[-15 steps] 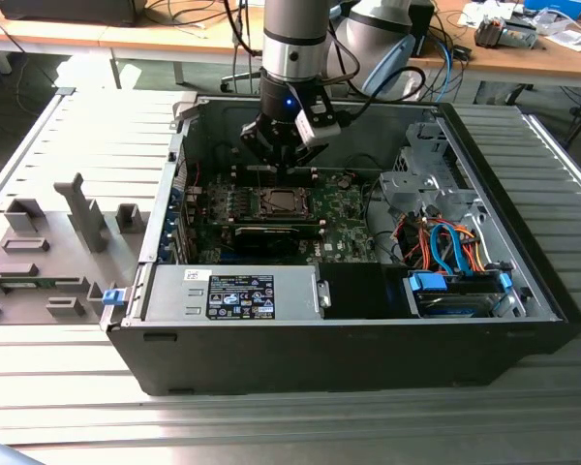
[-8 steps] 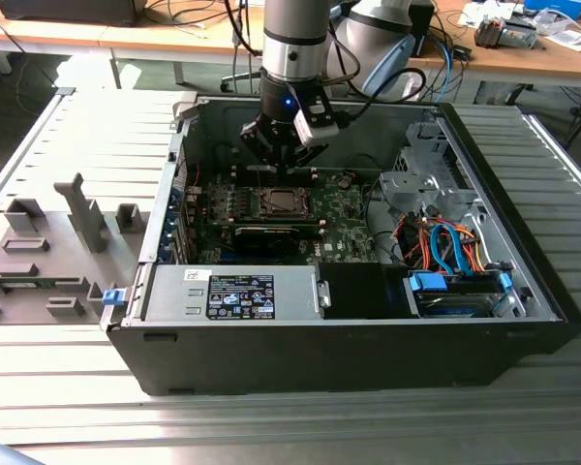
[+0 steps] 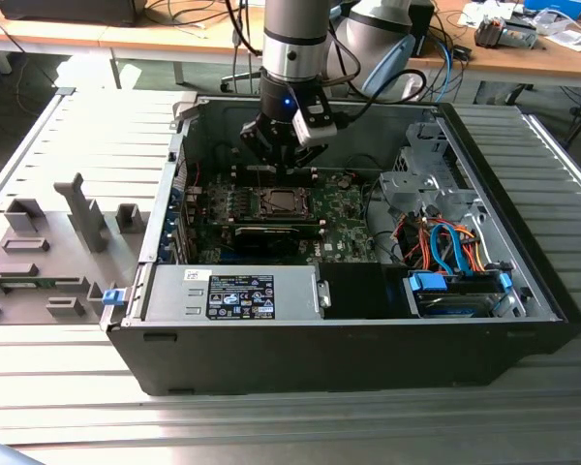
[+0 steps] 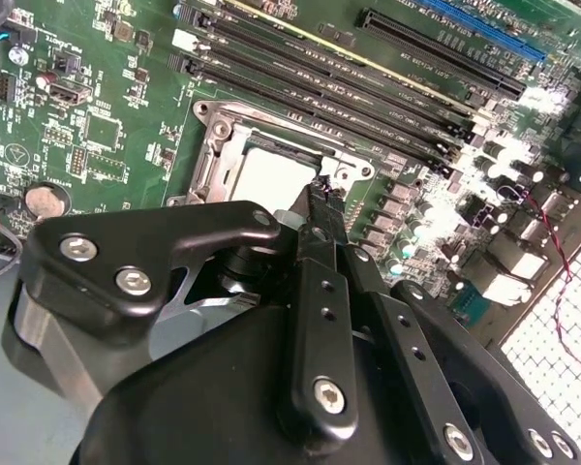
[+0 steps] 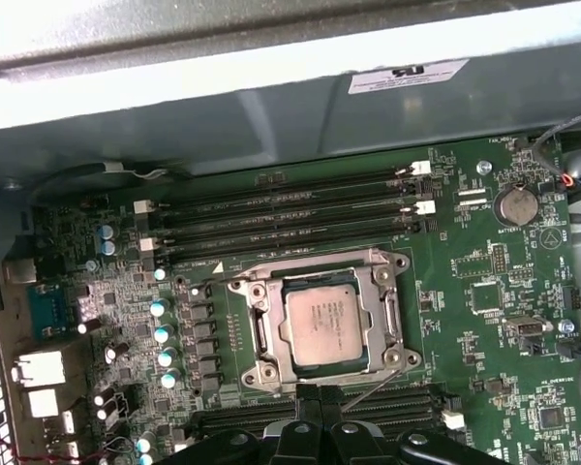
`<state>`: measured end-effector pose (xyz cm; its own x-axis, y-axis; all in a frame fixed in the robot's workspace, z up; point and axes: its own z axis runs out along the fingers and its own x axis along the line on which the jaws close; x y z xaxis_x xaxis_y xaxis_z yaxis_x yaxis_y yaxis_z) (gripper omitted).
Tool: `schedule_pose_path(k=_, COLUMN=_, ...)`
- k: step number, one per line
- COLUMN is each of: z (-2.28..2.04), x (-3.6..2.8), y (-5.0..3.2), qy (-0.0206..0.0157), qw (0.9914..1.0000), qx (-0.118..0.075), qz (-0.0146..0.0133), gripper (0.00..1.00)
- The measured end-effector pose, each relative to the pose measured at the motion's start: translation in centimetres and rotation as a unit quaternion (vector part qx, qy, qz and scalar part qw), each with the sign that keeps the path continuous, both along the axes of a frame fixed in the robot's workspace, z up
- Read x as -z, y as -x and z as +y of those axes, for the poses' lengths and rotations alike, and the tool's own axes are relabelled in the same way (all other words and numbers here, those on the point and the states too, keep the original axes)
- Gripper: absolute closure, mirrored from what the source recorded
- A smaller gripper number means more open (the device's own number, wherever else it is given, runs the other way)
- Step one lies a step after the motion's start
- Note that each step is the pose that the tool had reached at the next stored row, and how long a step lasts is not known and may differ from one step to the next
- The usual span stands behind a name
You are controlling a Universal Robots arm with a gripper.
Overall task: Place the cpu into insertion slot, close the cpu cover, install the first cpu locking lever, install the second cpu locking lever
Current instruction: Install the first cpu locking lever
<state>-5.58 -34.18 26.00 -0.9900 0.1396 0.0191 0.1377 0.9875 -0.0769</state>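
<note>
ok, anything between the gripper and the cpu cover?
Nothing visible. In the first wrist view the gripper hangs right at the edge of the cpu cover, which lies flat over the cpu.

Ribbed grey metal table, cable-strewn wooden desks behind

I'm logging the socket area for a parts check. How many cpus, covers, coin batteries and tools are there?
cpu: 1
cover: 1
coin battery: 1
tool: 0
Total: 3
</note>
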Motion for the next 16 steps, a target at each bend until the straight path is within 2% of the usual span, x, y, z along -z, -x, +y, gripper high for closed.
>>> schedule_pose_path(k=5, z=0.00, x=0.00, y=0.00, qy=0.0026, qw=0.99963, qx=0.027, qz=0.0000, gripper=0.89)
schedule_pose_path(k=11, z=0.00, x=0.00, y=0.00, qy=0.0048, qw=0.99914, qx=0.041, qz=0.0000, gripper=0.89)
schedule_pose_path(k=16, z=0.00, x=0.01, y=0.00, qy=0.0071, qw=0.99838, qx=0.056, qz=0.0000, gripper=0.89)
